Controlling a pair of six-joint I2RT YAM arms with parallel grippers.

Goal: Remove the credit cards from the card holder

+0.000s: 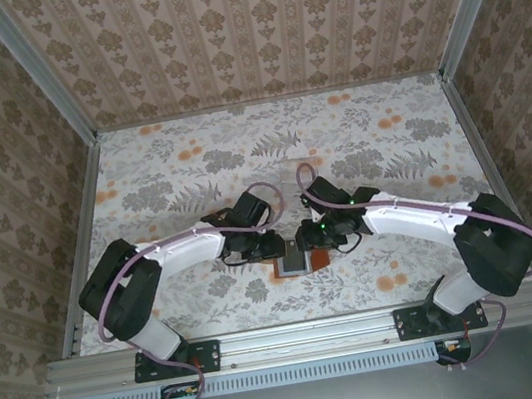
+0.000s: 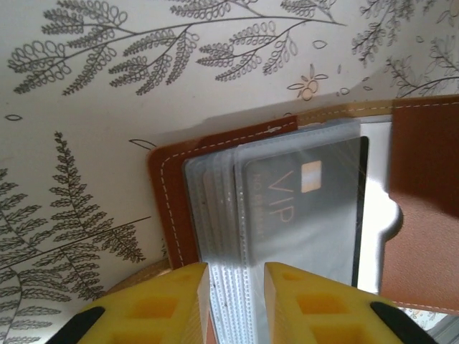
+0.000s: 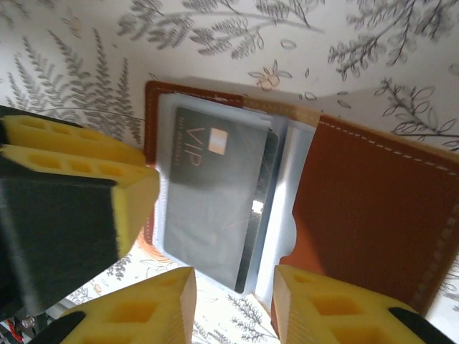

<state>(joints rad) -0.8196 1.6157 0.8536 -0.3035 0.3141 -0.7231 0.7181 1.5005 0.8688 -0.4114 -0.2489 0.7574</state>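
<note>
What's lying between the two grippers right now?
The open card holder, a dark credit card in its clear sleeve; the top view shows it.

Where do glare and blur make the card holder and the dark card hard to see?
Left wrist view: the clear sleeves over the dark card catch the light and look milky; the yellow fingers are out of focus. Right wrist view: a small bright glint sits on the card, and the near fingers are blurred. Top view: even light, sharp, but the card holder is small.
</note>
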